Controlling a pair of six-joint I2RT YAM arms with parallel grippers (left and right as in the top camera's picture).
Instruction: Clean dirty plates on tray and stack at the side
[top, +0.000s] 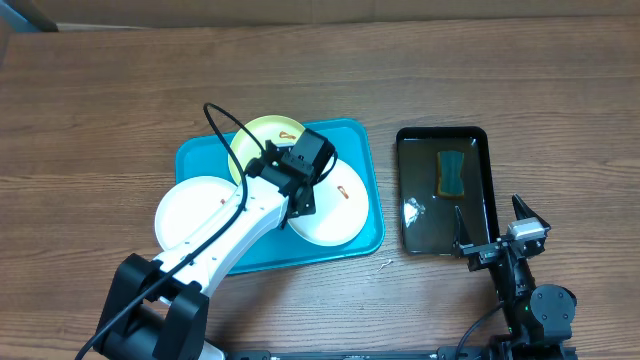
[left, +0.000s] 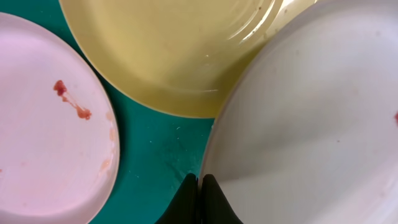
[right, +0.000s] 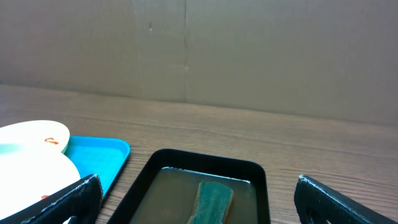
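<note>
A brown wood-grain surface (top: 100, 120) is filling the overhead view, and in the right wrist view a plain tan wall (right: 186, 56), which may be cardboard, is standing behind it. The turquoise tray (top: 200, 158) is sitting near the middle of the surface, carrying all three plates. The yellow-green plate (top: 262, 135) is lying at the far side. The left white plate (top: 190, 215) is hanging over the tray's left rim, and the right white plate (top: 340, 205) is lying toward the right rim. Small red-brown smears are showing on each. The left tool (left: 199, 183) is clenched with the right white plate's rim between its tips, pointing down. To the right, well apart, a glossy black tray (top: 478, 140) is holding a green sponge (top: 452, 172) in what looks like shallow liquid. The right tool (top: 495, 228) is waiting spread wide at that tray's near edge, grasping nothing. A tiny pale scrap (top: 385, 264) is lying between the trays.
</note>
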